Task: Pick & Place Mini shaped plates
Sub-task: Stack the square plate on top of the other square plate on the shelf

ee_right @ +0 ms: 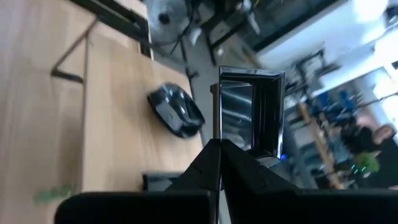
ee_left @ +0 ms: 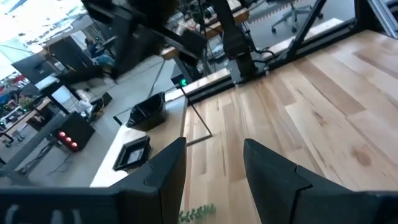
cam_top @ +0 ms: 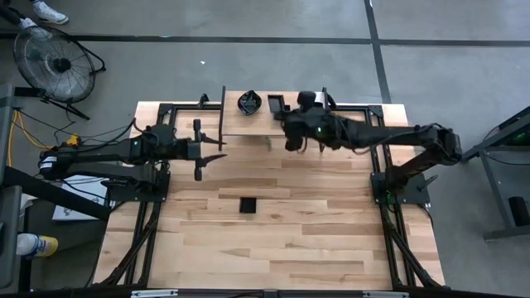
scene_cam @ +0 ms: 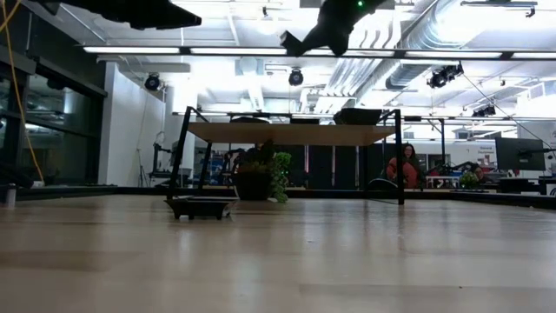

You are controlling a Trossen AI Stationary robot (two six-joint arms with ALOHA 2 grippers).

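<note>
Above the far middle of the table, the right gripper (ee_right: 219, 152) hangs high over a small raised wooden shelf (cam_top: 248, 124), its fingers pinched together on the rim of a glossy black square plate (ee_right: 250, 112). In the right wrist view that plate stands on edge beyond the fingertips, its shiny inside facing the camera, held clear of the shelf top below. In the high view the right gripper (cam_top: 290, 142) shows near the shelf's right end, though the plate itself is hard to make out there against the dark arm.

A second dish, the rounded plate (cam_top: 248, 103), lies on the shelf toward its far edge, to the left of the held one and apart from it; the right wrist view shows it flat on the wood (ee_right: 176, 109). A third, the flat square plate (cam_top: 248, 204), sits on the table nearer the middle, well apart from both grippers. It appears to be the low dark tray (scene_cam: 201, 206) in front of the shelf's legs in the low view.

The left gripper (cam_top: 201, 150) waits just left of the shelf, above the table, with its fingers (ee_left: 163, 171) partly open and nothing between them. In the left wrist view two dark dishes rest on the shelf top ahead of it, one deep (ee_left: 148, 112) and one flat (ee_left: 132, 153).
</note>
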